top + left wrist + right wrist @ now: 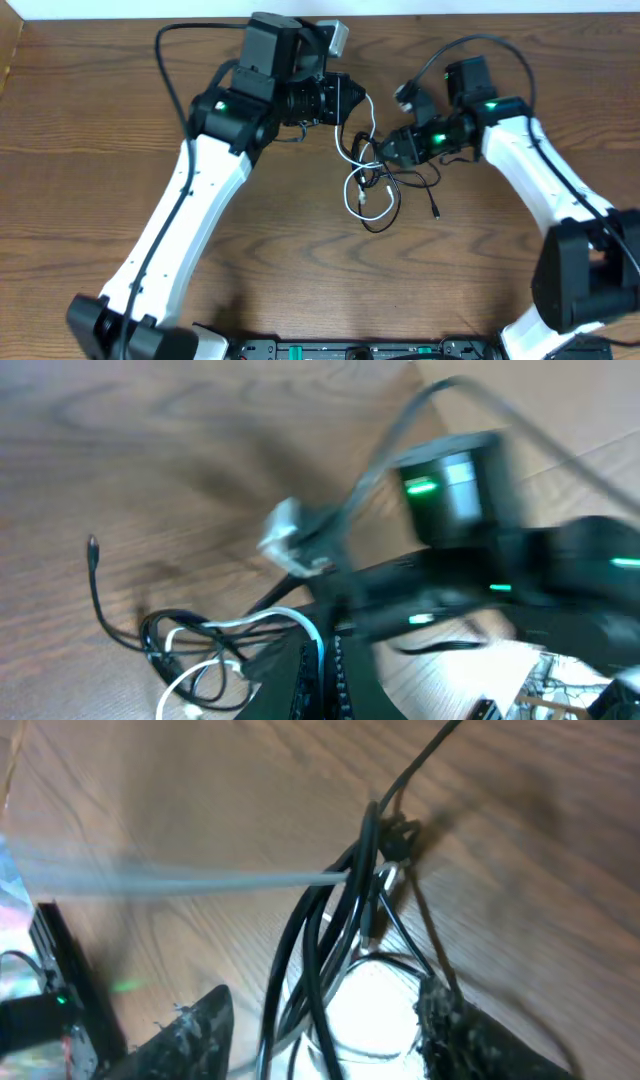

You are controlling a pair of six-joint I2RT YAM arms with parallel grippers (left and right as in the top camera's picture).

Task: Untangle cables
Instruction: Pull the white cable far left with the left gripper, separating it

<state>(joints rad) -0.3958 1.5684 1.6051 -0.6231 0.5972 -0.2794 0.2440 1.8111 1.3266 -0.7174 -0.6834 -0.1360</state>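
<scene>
We had the white cable [265, 620] clamped in the left gripper [350, 100], right gripper [325, 1040] open astride the black cable [366, 845]; we judged slow pulling safest.

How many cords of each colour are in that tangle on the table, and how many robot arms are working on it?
black cord: 1
white cord: 1
robot arms: 2, the left arm and the right arm
Total: 4
</scene>
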